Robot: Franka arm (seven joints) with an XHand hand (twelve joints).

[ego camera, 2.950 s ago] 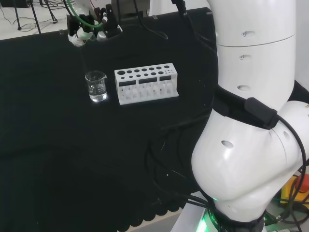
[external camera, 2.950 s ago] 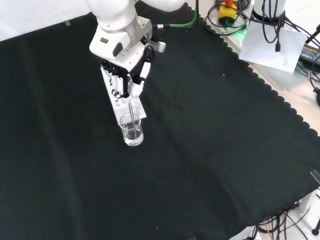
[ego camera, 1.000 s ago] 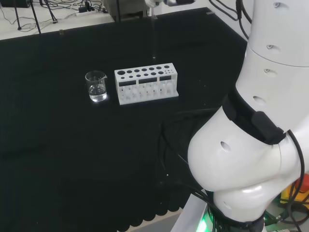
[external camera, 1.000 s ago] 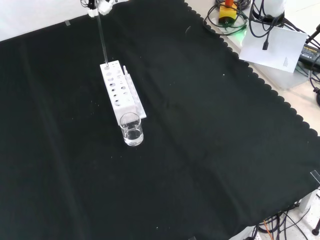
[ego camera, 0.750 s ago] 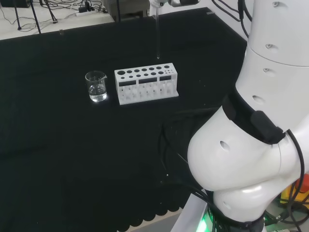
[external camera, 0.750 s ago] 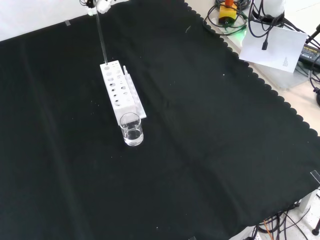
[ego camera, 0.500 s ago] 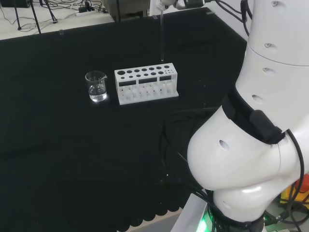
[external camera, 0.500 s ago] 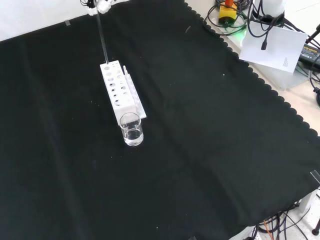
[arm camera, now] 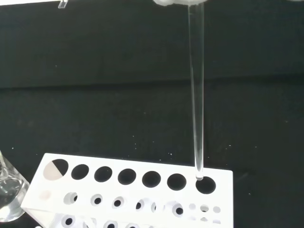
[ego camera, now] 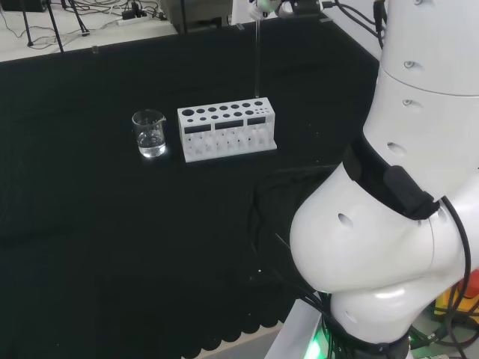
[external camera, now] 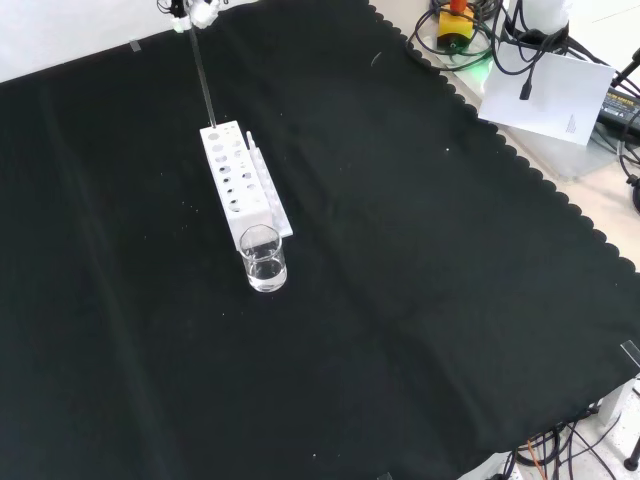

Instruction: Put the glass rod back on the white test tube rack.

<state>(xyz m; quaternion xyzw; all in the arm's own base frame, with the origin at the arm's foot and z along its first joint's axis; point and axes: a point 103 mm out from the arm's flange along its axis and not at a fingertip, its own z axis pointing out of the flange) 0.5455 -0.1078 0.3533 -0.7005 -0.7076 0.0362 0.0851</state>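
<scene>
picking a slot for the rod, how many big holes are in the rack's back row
7. They run in one line along the rack; the glass rod hangs with its tip at the end hole farthest from the beaker.

The hand hangs high, fingers seemingly pinched shut, arm links upright

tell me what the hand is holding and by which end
The hand holds the glass rod by its upper end; the lower tip hangs at the white test tube rack.

Robotics lab: test tube rack, beaker, cables by black-cloth bench
</scene>
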